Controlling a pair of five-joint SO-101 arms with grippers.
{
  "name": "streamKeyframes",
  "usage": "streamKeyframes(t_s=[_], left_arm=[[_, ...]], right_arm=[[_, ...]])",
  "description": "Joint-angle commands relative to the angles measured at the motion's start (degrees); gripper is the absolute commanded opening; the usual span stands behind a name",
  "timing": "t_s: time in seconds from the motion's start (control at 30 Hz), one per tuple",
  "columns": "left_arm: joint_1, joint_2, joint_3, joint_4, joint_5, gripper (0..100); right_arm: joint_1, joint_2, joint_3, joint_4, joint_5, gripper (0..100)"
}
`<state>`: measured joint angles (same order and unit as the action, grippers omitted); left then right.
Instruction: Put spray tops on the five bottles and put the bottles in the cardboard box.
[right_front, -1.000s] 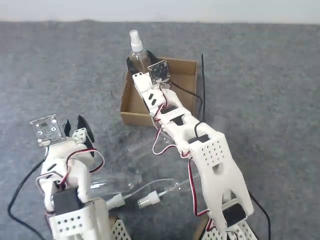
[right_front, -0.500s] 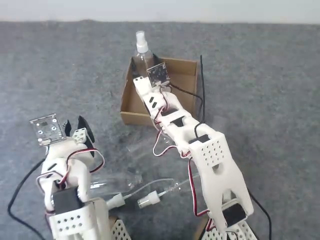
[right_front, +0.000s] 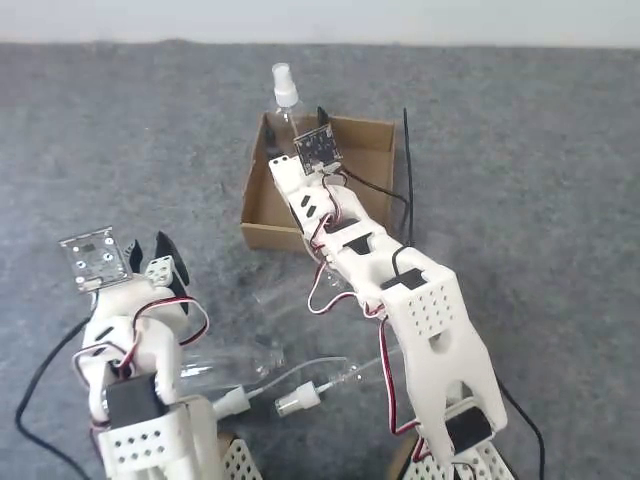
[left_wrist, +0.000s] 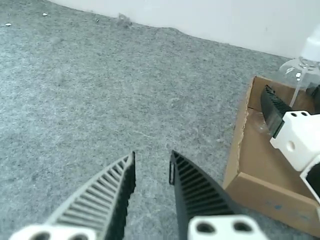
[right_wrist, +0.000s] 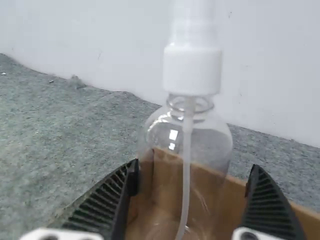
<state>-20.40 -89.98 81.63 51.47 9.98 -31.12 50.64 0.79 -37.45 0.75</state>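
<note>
Well, my right gripper (right_wrist: 194, 170) is spread wide, with one black finger on each side of the bottle (right_wrist: 172, 145). I cannot tell whether either finger touches its clear wall. The bottle stands upright in the cardboard box (right_front: 262, 235), tucked into the box's 11 o'clock corner as seen from above. Its white spray top (right_wrist: 192, 65) is on, and the thin tube runs down inside. The box sits at about 12 o'clock on the grey table (right_front: 120, 130). My left gripper (left_wrist: 152, 156) hangs over bare grey at about 8 o'clock, well apart from the box, its fingers parted by a narrow gap. Down at 6 o'clock, between my two bases, other clear bottles (right_front: 255, 362) lie on their sides, with a white spray head (right_front: 298, 401) among them.
</note>
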Motion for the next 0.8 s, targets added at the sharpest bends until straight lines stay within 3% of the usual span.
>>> streamKeyframes(t_s=[0.0,0.67,0.77], left_arm=[[-0.09,-0.09,-0.92,-1.93,0.35,10],[-2.11,-0.09,-0.92,-2.2,0.35,10],[-2.11,-0.09,-0.92,-2.2,0.35,10]], right_arm=[[-0.4,-8.13,2.29,0.22,0.97,29.3],[-2.42,-24.04,21.36,0.84,0.88,29.2],[-2.51,-27.74,24.09,4.88,0.62,29.2]])
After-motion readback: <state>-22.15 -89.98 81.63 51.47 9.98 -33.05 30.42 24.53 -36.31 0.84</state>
